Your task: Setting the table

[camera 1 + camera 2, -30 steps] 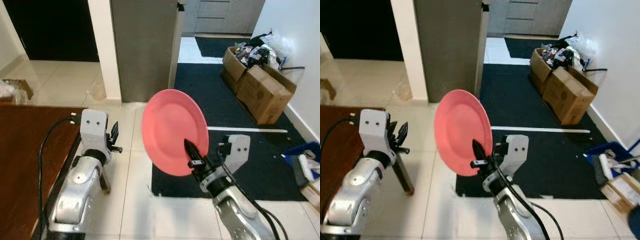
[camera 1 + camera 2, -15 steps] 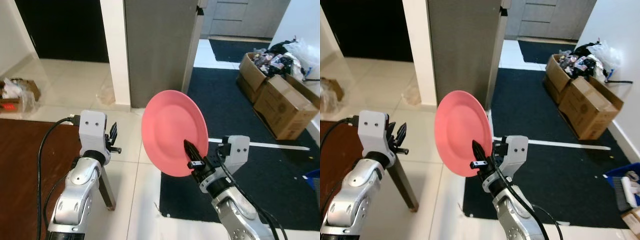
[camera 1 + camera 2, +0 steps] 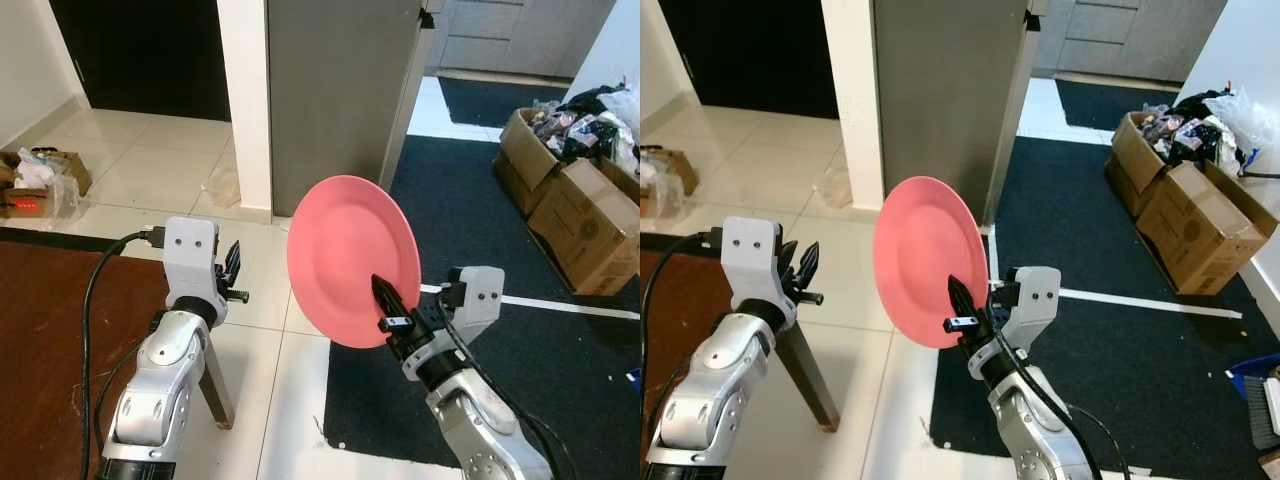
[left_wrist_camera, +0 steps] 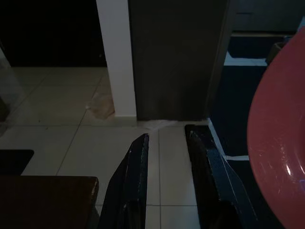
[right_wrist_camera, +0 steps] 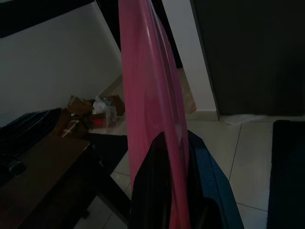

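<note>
Two black fingers of our right gripper [image 3: 388, 305] pinch the lower rim of the pink plate [image 3: 352, 260], upright above the tiled floor [image 3: 160, 170]; our left gripper [image 4: 164, 164] hangs parted, empty; from its wrist we see the wooden table [image 4: 43, 202] corner, the plate beside.

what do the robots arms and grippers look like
Both arms are silver, rounded metal segments joined by black rings. Each wrist carries a boxy white housing with two dark screw holes. The left gripper and right gripper each have two long black tapered fingers. A black cable loops along the left arm.
</note>
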Available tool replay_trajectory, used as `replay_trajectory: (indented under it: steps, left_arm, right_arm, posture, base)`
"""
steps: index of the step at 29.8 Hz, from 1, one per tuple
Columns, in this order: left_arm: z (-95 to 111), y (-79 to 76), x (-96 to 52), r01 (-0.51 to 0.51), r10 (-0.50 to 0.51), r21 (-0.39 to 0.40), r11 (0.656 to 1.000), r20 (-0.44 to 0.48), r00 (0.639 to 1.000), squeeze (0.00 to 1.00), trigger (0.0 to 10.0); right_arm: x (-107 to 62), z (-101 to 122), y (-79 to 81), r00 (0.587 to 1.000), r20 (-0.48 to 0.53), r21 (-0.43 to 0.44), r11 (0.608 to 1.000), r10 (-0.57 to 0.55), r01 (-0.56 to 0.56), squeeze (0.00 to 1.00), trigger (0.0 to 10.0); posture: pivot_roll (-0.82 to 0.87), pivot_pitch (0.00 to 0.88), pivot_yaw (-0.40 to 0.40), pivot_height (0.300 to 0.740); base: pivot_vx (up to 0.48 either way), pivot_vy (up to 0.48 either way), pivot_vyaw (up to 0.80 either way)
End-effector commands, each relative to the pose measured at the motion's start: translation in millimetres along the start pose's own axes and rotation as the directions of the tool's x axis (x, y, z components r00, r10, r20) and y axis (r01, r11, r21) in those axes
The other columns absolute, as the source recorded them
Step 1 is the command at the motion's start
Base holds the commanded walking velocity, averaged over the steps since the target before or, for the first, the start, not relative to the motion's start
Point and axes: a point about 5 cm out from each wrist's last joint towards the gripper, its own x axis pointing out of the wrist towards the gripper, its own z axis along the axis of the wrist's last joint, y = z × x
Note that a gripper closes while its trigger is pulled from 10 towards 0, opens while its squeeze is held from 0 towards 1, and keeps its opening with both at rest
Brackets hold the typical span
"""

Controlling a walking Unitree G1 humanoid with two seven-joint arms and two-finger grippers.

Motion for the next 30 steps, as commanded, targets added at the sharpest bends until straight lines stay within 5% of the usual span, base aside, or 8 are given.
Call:
replay_trajectory:
  steps: [1, 16, 30]
  left_arm:
    - [-5.7, -0.6, -1.8, 0.004, -0.004, -0.004, 1.0, -0.027, 1.0, 0.0, 10.0]
    - [-3.7, -1.1, -2.1, 0.014, -0.014, -0.011, 1.0, -0.023, 1.0, 0.0, 10.0]
    - [-5.0, 0.0, -2.8, 0.012, -0.012, -0.004, 1.0, -0.033, 0.999, 0.0, 10.0]
  right_arm:
    - [-2.5, -0.6, -1.2, 1.0, -0.001, -0.009, 1.0, -0.009, 0.009, 0.0, 10.0]
    - [6.0, 27.8, -12.8, 0.991, 0.103, -0.003, 0.996, -0.091, 0.092, 0.0, 10.0]
    - [6.9, 26.9, 14.8, 0.992, 0.071, 0.041, 0.993, 0.108, -0.111, 0.0, 10.0]
  posture:
    - [0.02, 0.121, 0.074, 0.74]
    - [0.02, 0.113, 0.077, 0.74]
    - [0.03, 0.125, 0.08, 0.74]
  base:
    - [0.0, 0.0, 0.0]
    - [0.0, 0.0, 0.6]
    - [0.0, 0.0, 0.79]
